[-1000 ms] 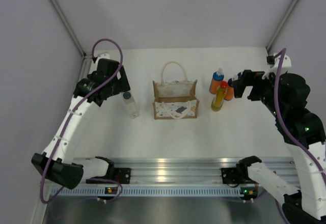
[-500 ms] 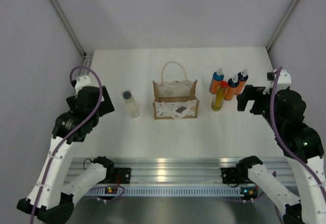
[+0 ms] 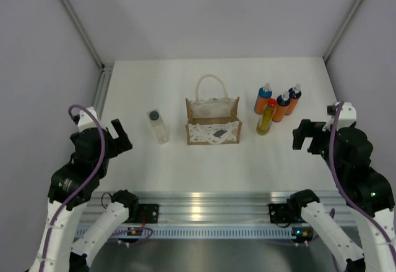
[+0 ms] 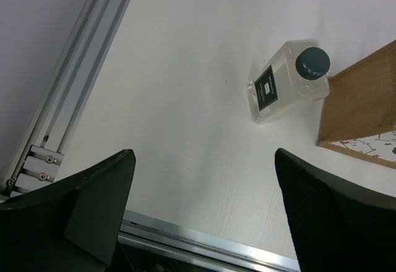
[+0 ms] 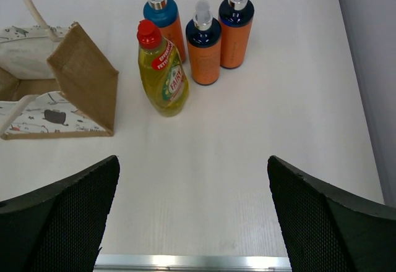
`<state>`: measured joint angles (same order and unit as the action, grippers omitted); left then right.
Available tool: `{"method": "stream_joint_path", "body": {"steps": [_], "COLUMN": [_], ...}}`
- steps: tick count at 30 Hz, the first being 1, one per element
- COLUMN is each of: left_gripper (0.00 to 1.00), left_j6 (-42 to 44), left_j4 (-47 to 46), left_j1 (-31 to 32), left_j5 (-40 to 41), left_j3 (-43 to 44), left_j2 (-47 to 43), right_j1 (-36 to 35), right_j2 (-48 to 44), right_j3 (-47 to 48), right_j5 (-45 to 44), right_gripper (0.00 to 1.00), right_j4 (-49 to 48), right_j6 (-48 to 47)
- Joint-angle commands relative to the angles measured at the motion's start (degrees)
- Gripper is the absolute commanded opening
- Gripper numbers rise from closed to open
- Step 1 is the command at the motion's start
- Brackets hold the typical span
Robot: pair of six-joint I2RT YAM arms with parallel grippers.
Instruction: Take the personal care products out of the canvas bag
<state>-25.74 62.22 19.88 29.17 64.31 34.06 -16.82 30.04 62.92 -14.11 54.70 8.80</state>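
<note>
The tan canvas bag [image 3: 212, 120] stands upright mid-table with its back rope handle [image 3: 211, 85] up and the front one folded down; its corner shows in the left wrist view [image 4: 362, 102] and right wrist view [image 5: 83, 83]. The clear bottle with dark grey cap [image 3: 158, 125] stands left of the bag [image 4: 288, 81]. Three orange bottles [image 3: 263, 99] [image 3: 281, 107] [image 3: 293, 98] and the yellow red-capped bottle [image 3: 266, 117] stand right of it, also in the right wrist view [image 5: 162, 69]. My left gripper [image 3: 119, 139] is open and empty near the table's left front. My right gripper [image 3: 302, 135] is open and empty at the right front.
An aluminium rail [image 3: 204, 201] runs along the near edge of the table and another [image 3: 102, 86] along the left edge [image 4: 74, 80]. Grey walls close in the back and sides. Bare table lies in front of the bag [image 3: 210, 167].
Both arms have drawn back toward the near edge, the left away from the clear bottle and the right away from the orange bottles. The bottles and bag have not moved.
</note>
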Motion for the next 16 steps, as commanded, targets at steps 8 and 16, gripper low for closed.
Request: {"method": "stream_joint_path", "body": {"steps": [8, 16], "left_gripper": [0.98, 0.98], "left_j6": [3.0, 2.8], "left_j4": [0.8, 0.8], "left_j1": [0.1, 0.1], "left_j5": [-3.7, -2.8], "left_j3": [2.2, 2.0], "left_j2": [0.5, 0.2], "right_j1": [-0.4, -0.4], "right_j2": [-1.6, -0.8], "right_j3": [2.2, 2.4], "right_j5": [-5.1, -5.7], "right_gripper": [0.99, 0.99], "right_j4": [2.4, 2.2], "right_j6": [-3.2, -2.6]}}
